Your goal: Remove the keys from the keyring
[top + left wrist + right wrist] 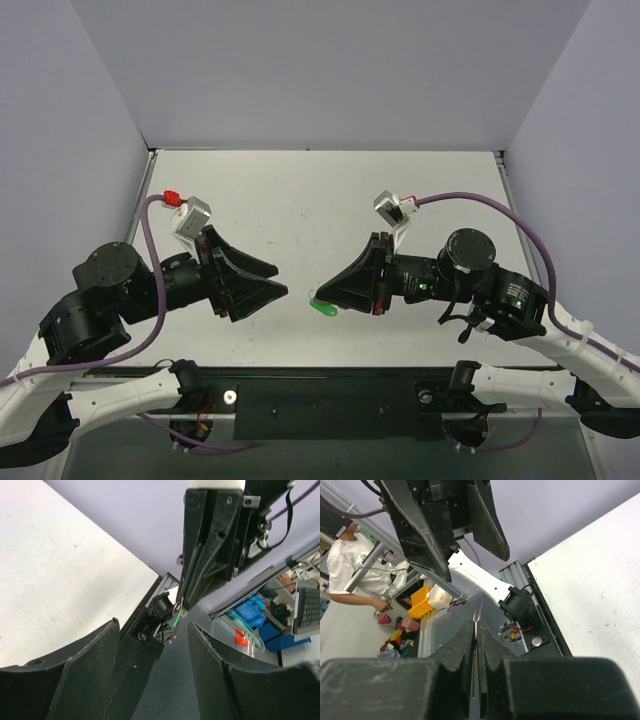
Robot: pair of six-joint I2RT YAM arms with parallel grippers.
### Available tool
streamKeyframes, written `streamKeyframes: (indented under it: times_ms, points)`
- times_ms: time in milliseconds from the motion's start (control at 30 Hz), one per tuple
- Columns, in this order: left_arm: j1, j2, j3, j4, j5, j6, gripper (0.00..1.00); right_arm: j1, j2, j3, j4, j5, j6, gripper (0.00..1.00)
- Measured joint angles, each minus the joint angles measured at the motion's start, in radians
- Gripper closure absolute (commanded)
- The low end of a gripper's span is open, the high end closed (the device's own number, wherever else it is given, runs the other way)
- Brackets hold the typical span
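Pale lavender walls enclose a white table (330, 190).

Top external view:
- Left gripper (281, 281): over the near middle of the table, pointing right, jaws spread wide, nothing between them.
- Right gripper (318, 295): faces the left one, tips near each other but apart, jaws pressed together.
- Keyring (324, 309): its green tag shows just beneath the right gripper's tip. The ring is small but can be made out here.

Left wrist view:
- Own two fingers (80, 675) stand well apart at the bottom edge, empty.
- The right gripper (181, 607) comes down from above, closed to a point.
- A small metal ring sits at that point, and the green sliver of the keyring (175, 621) dangles from it, clear of the table.
- The key cannot be told apart from the ring.

Right wrist view:
- Own fingers (457, 650) meet with a thin metal edge pinched in the slit. The green tag is hidden.
- The left gripper (479, 569) hangs opposite, wide open.
- Background: a person in white (345, 570) beside coloured bins (422, 597).
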Motion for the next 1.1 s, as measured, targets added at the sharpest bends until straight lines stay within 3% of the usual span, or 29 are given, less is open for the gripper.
streamKeyframes:
  times_ms: [133, 333, 500, 700, 1100]
  points:
    - [0.000, -0.026, -0.040, -0.004, 0.039, 0.041, 0.33, -0.014, 0.010, 0.021, -0.042, -0.032, 0.017, 1.00]
    - [0.000, -0.088, -0.248, 0.124, 0.109, -0.006, 0.28, -0.017, -0.001, 0.002, -0.031, -0.031, 0.059, 1.00]
    - [0.000, -0.077, -0.318, 0.244, 0.163, -0.051, 0.28, -0.017, 0.001, -0.013, 0.031, -0.027, 0.103, 1.00]
    - [0.000, -0.066, -0.309, 0.278, 0.175, -0.045, 0.34, -0.017, 0.014, -0.013, 0.058, -0.027, 0.116, 1.00]
    - [0.000, -0.043, -0.078, 0.075, 0.222, 0.106, 0.46, -0.023, 0.022, -0.013, -0.019, -0.118, 0.075, 1.00]
